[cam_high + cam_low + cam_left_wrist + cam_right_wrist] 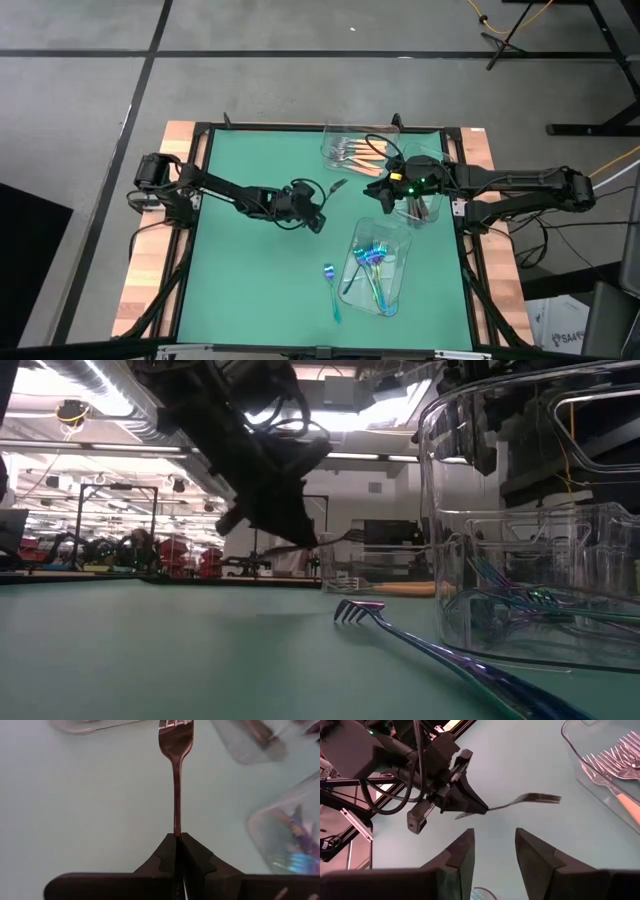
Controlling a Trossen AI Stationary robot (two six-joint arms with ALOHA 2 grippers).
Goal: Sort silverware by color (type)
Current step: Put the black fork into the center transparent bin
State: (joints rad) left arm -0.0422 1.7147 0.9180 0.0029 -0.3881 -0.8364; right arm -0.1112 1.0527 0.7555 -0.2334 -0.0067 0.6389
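Nearest the low camera, a teal fork (440, 652) lay loose on the counter (260, 280) beside the tray (378, 268) of like forks. A dark fork (175, 775) was held by its handle end, level above the counter, in the left gripper (178, 840), jaws shut on it. The right gripper (492, 845) waited opposite, jaws parted and empty. For a clean handover, the fork was best kept level while the right jaws were closed on its neck.

An iridescent fork (450, 655) lies beside a clear tray (520, 510).
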